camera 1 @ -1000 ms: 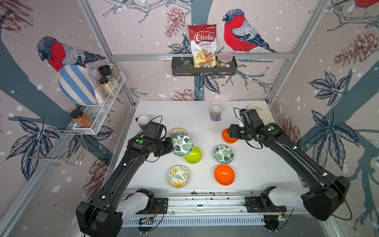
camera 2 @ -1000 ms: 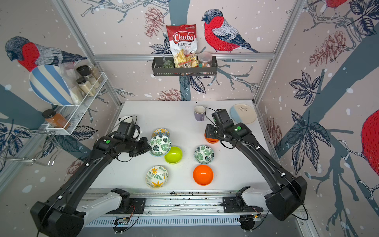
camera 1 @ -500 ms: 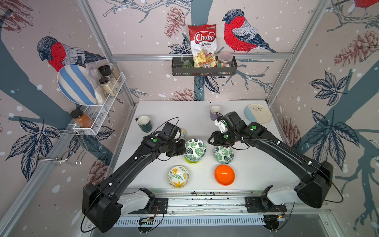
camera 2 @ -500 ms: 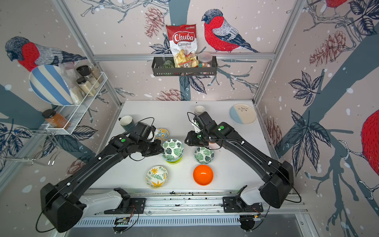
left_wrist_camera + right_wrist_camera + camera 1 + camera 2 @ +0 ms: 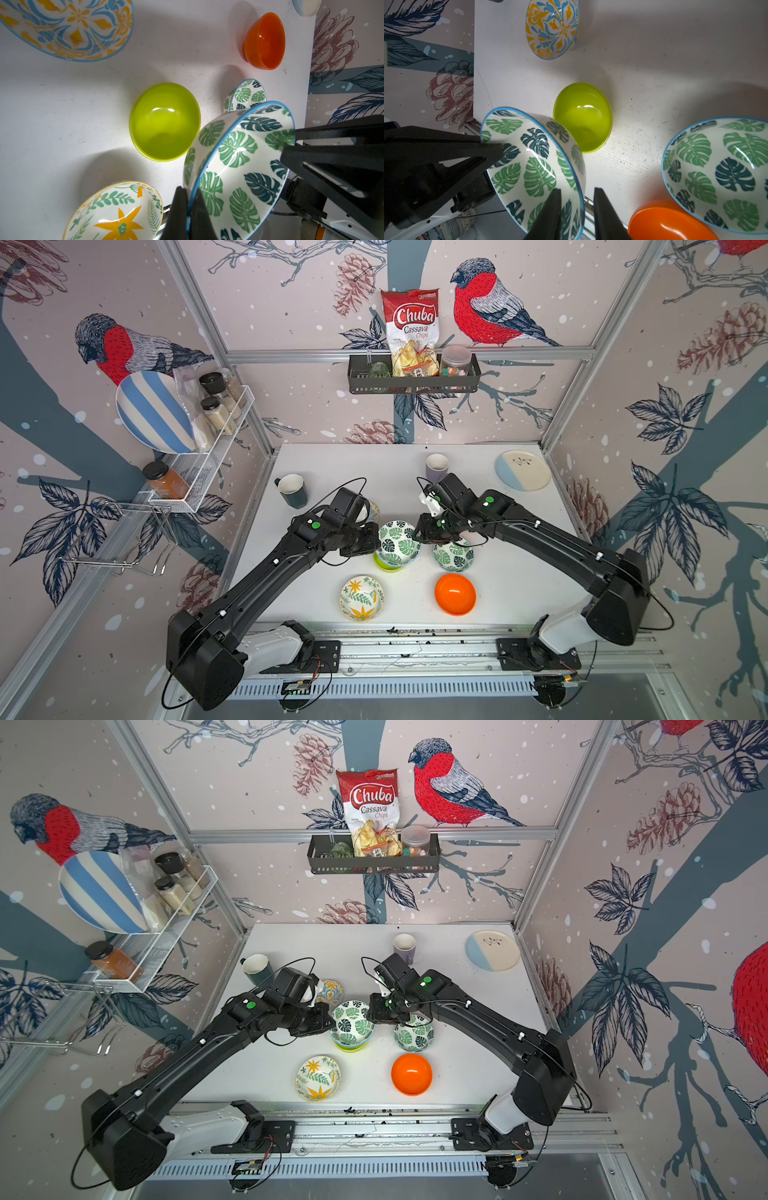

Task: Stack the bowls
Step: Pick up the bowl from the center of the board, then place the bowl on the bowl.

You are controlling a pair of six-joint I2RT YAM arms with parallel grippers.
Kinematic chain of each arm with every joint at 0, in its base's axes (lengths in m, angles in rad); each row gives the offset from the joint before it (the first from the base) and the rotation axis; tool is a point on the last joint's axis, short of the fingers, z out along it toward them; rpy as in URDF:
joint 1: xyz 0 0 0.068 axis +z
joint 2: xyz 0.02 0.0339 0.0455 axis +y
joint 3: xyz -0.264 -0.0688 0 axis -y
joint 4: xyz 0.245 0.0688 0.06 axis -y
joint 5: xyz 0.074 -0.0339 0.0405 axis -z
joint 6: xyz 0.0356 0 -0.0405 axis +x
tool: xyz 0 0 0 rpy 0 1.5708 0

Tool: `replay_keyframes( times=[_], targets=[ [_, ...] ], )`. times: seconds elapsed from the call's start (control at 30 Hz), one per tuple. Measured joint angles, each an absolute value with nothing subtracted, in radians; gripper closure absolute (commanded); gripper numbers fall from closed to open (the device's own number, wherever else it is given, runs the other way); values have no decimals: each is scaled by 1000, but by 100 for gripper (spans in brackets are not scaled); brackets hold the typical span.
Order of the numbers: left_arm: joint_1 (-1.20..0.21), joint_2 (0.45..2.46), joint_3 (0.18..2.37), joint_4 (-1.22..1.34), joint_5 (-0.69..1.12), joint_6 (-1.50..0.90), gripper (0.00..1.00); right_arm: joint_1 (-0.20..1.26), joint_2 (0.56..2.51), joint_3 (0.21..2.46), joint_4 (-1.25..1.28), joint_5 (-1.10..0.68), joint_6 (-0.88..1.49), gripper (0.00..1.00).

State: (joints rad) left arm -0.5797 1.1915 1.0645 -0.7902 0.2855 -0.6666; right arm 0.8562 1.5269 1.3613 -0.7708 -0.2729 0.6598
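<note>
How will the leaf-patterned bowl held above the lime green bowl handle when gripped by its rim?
The leaf bowl shines like glazed ceramic: likely stiff, yet slippery in the left gripper pinching its rim. Pinched at one edge, it may swing. Dropped onto the lime green bowl, it could chip.

Both arms stretched inward. The left claw (image 5: 188, 190) pinched the leaf bowl (image 5: 239, 166) by its rim; the right claw (image 5: 578, 189) straddled that rim, jaws apparently apart.

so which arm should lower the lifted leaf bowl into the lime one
Left. The left claw is shut on the rim of the leaf bowl, holding it over the lime bowl. The right claw only straddles the opposite rim and is not clamped on it.
</note>
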Motion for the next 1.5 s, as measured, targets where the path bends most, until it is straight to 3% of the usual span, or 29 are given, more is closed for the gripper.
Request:
replay_keyframes(
  times=[0.43,0.6,0.7,0.77,0.87,1.1,1.5],
  targets=[
    [-580,1193,1049,-789,288,-674,100,857,1532,1359,-783,-273,660,100],
    [-580,1184,1040,-789,287,-676,100,856,1538,1355,-781,-292,661,100],
    [-580,1180,1040,-789,285,-677,55,842,1536,1343,-767,-318,671,100],
    [-580,1180,1040,-782,293,-681,32,826,1530,1329,-749,-341,686,100],
    [-580,1172,1040,-770,291,-680,18,792,1513,1313,-738,-355,706,100],
    [-536,1086,1036,-771,249,-680,17,672,1464,1279,-710,-420,709,100],
    [-401,974,934,-810,231,-649,19,318,1245,1056,-683,-498,706,100]
  ],
)
